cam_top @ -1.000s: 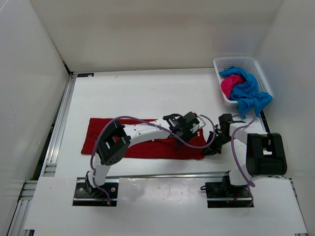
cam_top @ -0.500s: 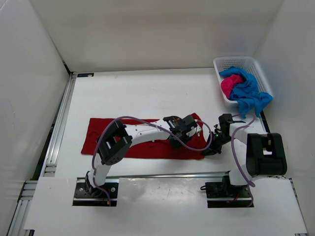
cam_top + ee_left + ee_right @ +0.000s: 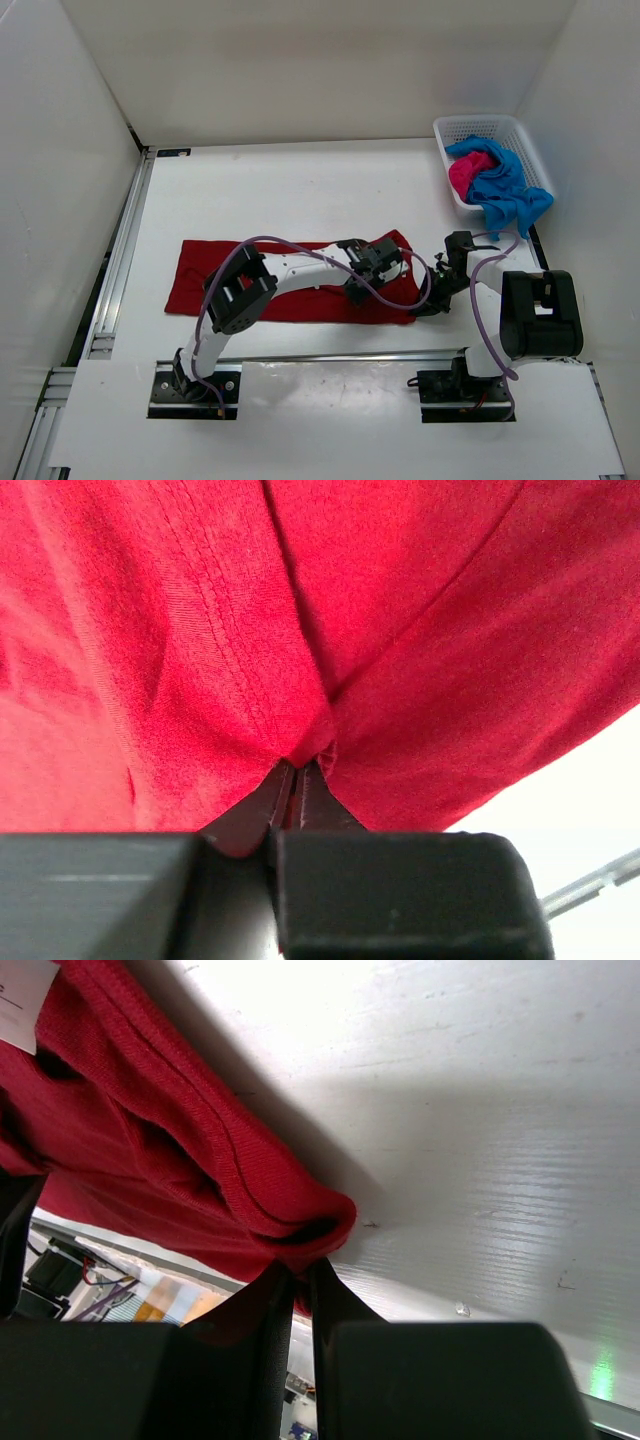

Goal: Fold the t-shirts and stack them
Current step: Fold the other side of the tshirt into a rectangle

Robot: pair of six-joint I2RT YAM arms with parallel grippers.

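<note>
Fingers (image 3: 255, 810) of left gripper (image 3: 300, 772) are clenched on a pinch of red shirt (image 3: 195, 275): cloth puckers to a point right at the tips, no gap betw. them. Right gripper (image 3: 300, 1272) is likewise nipped tight on a rolled edge of the same shirt, cloth bulging just above its tips.

Key relation: red shirt lies as a long strip on the table (image 3: 300, 190), well apart from the basket (image 3: 485, 120), nearer the arm bases than it. Its long axis runs L–R, leading away from the basket's side. Both grippers sit at the strip's basket-side end. Right gripper has the corner closest to the bases. Left gripper is just beside it, a bit further from the basket, w/ the left arm lying over the strip's middle. Most of the remaining cloth stretches away from the basket past both sets of tips; the next move prob. shifts left gripper's pinch across the strip, away from the bases, while right gripper stays put.

Look: dark red soft knit, mostly flat, few creases. Stitched seam shows in left wrist view, white tag (image 3: 18, 995) in right wrist view. Pink shirt (image 3: 468, 172) and blue shirt (image 3: 510, 190) sit bunched in the basket, unfolded, blue one spilling over its rim.
</note>
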